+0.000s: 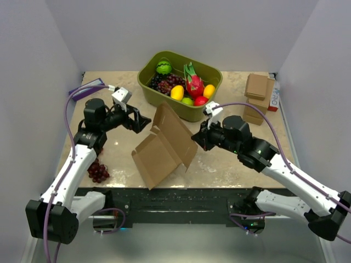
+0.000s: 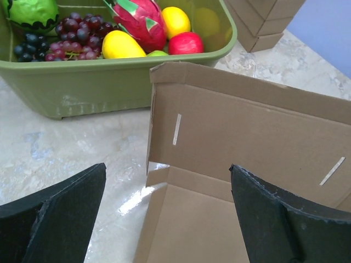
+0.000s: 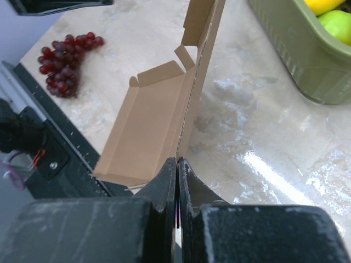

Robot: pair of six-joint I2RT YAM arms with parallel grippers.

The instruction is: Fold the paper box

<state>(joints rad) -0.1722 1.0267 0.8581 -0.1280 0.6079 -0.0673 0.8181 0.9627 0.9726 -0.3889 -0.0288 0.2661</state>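
your paper box (image 1: 164, 145) is between the two grippers, one panel hanging clear of the table and the other stood up on its crease, likely ready for the side walls to be raised. the green tub (image 1: 147, 89) of fruit lies beyond both jaws. your left gripper (image 1: 143, 121) faces the upright panel, jaws wide apart, touching nothing. your right gripper (image 1: 196, 138) has its jaws pressed together, tips at that panel's edge, holding it up, the card pinched between them.

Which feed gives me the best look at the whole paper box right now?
Top external: the paper box shows whole, one panel raised. Left wrist crops it to the raised panel and a corner; right wrist sees it nearly edge-on.
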